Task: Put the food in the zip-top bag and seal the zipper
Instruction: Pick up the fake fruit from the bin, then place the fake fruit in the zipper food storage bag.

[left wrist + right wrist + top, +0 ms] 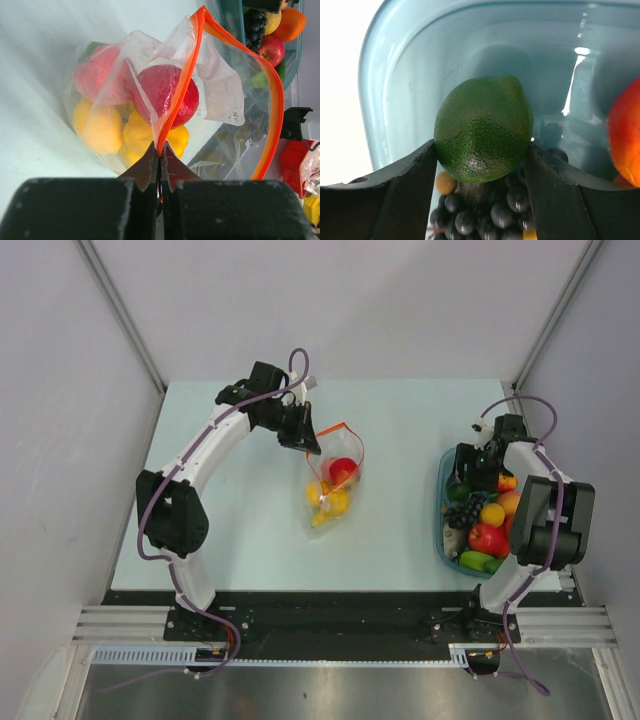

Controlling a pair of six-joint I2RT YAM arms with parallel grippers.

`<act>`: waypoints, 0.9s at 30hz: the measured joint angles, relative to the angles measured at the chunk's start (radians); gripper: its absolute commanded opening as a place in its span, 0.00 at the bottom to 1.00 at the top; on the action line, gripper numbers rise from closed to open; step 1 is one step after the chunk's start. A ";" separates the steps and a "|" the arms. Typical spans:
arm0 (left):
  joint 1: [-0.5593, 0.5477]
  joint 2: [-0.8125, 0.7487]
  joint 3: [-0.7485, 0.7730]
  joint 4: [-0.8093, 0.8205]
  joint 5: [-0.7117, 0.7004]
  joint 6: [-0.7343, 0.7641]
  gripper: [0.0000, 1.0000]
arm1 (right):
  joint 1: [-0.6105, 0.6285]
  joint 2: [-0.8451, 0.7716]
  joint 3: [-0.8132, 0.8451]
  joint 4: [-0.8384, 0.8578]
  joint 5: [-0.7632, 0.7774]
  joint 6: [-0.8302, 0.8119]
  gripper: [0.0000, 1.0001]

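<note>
— Where's the bag (345, 445) sitting?

— In the middle of the table (240, 510), on its side, with its orange zipper (182, 85) at the far end. The mouth gapes, and the two strips spread apart into a loop.

— And the left jaws?

— They're closed tight on one end of that zipper, pinching the strip right between the tips and holding that corner up.

— Anything inside yet?

— Yes, a red fruit (165, 95) is up near the mouth. There's a pinkish one (95, 75) beside it and yellow pieces (97, 125) bunched at the bottom.

— What about the right arm?

— It's down in the teal tub (405, 75) at the right side of the table, well apart from the bag. The right jaws are closed on a green lime (482, 127), one finger pressed against each side of it. The lime rests on a bunch of dark grapes (485, 210), near the tub's back wall. An orange-red fruit (625, 135) lies just off to the right of it.
</note>
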 measured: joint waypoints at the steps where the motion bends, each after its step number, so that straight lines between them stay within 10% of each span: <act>1: 0.000 0.000 0.000 0.000 0.000 0.000 0.04 | -0.005 -0.015 -0.005 -0.002 -0.008 -0.005 0.54; 8: 0.000 0.000 0.000 -0.004 0.001 0.000 0.04 | 0.002 -0.313 -0.017 0.048 -0.189 0.005 0.50; 13: 0.000 0.000 0.000 -0.005 0.002 0.000 0.04 | 0.232 -0.499 -0.002 0.275 -0.307 0.097 0.51; 21: 0.000 0.000 0.000 -0.005 0.002 0.000 0.04 | 0.637 -0.417 0.060 0.497 -0.335 0.111 0.52; 27: 0.000 -0.002 -0.001 -0.004 0.002 -0.001 0.05 | 0.760 -0.308 0.063 0.480 -0.307 0.037 0.78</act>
